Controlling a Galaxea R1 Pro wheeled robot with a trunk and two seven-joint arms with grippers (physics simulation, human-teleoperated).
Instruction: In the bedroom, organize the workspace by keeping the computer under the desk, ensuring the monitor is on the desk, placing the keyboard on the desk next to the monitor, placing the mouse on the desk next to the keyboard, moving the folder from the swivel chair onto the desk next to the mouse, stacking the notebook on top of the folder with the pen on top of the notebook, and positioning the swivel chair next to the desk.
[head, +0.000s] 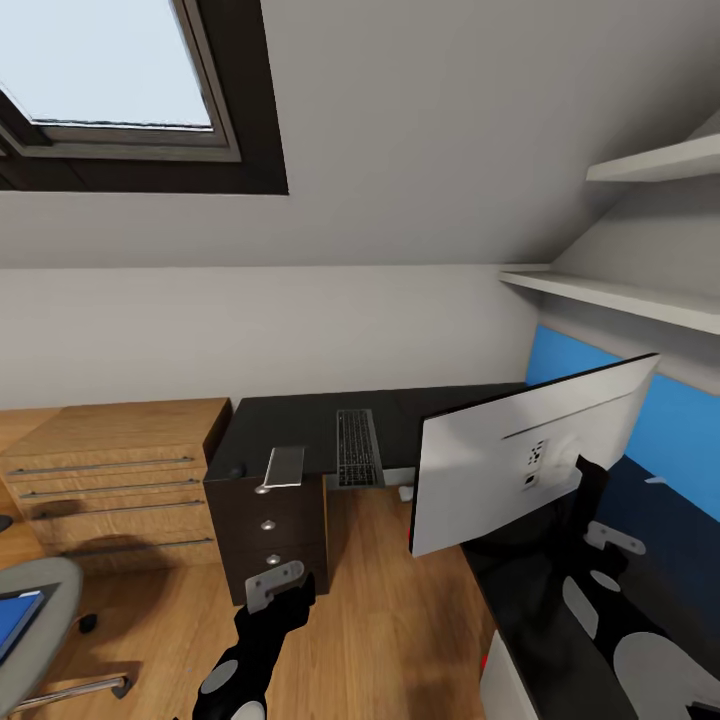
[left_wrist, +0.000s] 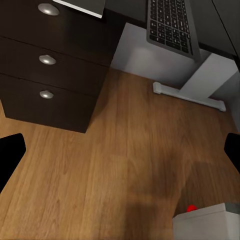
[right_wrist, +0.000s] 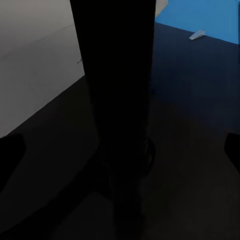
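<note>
Black desk — blue folder.

One monitor stands with its pale back showing, on one black desk. One keyboard lies on that desk, and one small grey slab rests at its edge. The desk's drawer unit has three drawers, each with one round silver knob, three knobs in all. One wooden chest has four drawers. There are two wall shelves, one skylight, one swivel chair with one blue folder on it, and one pale tower case.
</note>
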